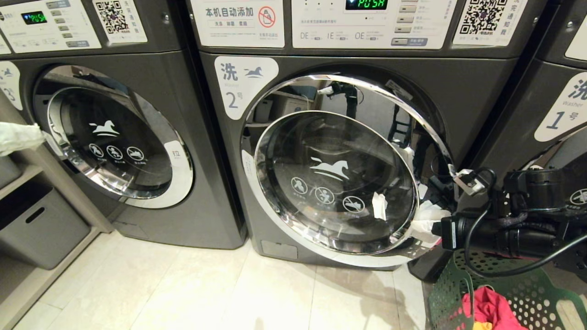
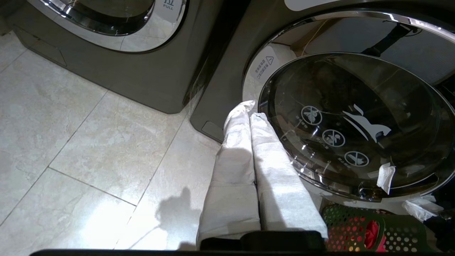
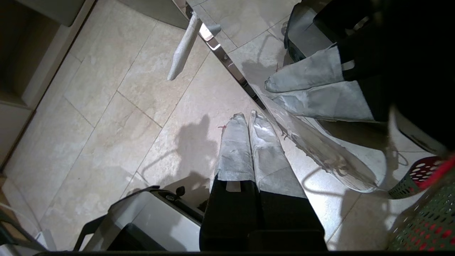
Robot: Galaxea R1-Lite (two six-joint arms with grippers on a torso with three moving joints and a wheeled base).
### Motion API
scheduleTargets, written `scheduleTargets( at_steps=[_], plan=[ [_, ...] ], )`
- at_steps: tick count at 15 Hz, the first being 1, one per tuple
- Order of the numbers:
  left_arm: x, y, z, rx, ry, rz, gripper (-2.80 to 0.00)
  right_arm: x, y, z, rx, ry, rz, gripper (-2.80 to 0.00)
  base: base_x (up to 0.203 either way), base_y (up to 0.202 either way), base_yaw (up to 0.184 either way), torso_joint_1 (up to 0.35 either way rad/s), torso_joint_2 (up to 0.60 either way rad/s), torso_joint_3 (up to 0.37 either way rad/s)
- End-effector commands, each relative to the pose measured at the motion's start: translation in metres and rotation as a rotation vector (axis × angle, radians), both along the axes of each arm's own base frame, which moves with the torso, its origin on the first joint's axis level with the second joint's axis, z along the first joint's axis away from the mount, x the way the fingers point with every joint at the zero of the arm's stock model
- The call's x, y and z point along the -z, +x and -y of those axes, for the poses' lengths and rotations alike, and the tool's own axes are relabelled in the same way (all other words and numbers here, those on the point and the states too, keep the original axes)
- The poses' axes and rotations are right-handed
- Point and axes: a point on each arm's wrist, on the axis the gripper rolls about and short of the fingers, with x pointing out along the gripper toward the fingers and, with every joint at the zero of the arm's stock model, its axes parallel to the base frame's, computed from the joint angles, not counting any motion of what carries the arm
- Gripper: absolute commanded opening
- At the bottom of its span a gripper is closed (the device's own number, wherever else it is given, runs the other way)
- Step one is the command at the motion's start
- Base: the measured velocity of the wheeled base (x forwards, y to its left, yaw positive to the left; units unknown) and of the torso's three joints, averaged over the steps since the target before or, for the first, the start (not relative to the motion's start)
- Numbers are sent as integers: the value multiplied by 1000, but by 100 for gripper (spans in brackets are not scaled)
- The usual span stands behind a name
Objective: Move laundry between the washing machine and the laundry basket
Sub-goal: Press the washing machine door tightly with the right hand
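Observation:
The washing machine (image 1: pixel 458 91) labelled 2 fills the middle of the head view, and its round chrome-rimmed glass door (image 1: pixel 335 183) mirrors the robot. My right gripper (image 1: pixel 424 224) is at the door's right edge with its white-wrapped fingers shut and empty. In the right wrist view that right gripper (image 3: pixel 247 115) points down at the floor beside the chrome rim. My left gripper (image 2: pixel 249 108), also shut and empty, hangs near the door's lower left rim and appears at the left edge (image 1: pixel 39 134) of the head view. The green laundry basket (image 1: pixel 449 293) stands below right and holds red-pink laundry (image 1: pixel 490 311).
Machine 3 (image 1: pixel 114 137) stands to the left and machine 1 (image 1: pixel 559 114) to the right. Grey bins (image 1: pixel 41 229) sit on a shelf at far left. Pale tiled floor (image 1: pixel 206 288) lies before the machines. The robot's base (image 3: pixel 153 220) shows under the right wrist.

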Motion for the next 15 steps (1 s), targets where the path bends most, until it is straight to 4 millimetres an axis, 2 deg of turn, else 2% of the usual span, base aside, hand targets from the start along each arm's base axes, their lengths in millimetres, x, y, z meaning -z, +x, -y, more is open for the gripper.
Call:
scheduleTargets(
  at_steps=[1,6,9,12,15],
  plan=[
    [3,-4,-3,-5,-2,-2,-280,2,6,0,37,-21,10,-280,0,0,0,0,0,0],
    [16,-12,-7,-9,15,-27,-280,-12,21,5,129,-58,150,-280,0,0,0,0,0,0],
    [16,-13,-8,-11,15,-26,-280,-15,30,7,188,-88,175,-280,0,0,0,0,0,0],
    [16,-14,-8,-12,15,-24,-280,-7,41,29,232,-211,205,-280,0,0,0,0,0,0],
    [16,-14,-8,-12,15,-24,-280,-7,44,33,242,-227,214,-280,0,0,0,0,0,0]
  ],
)
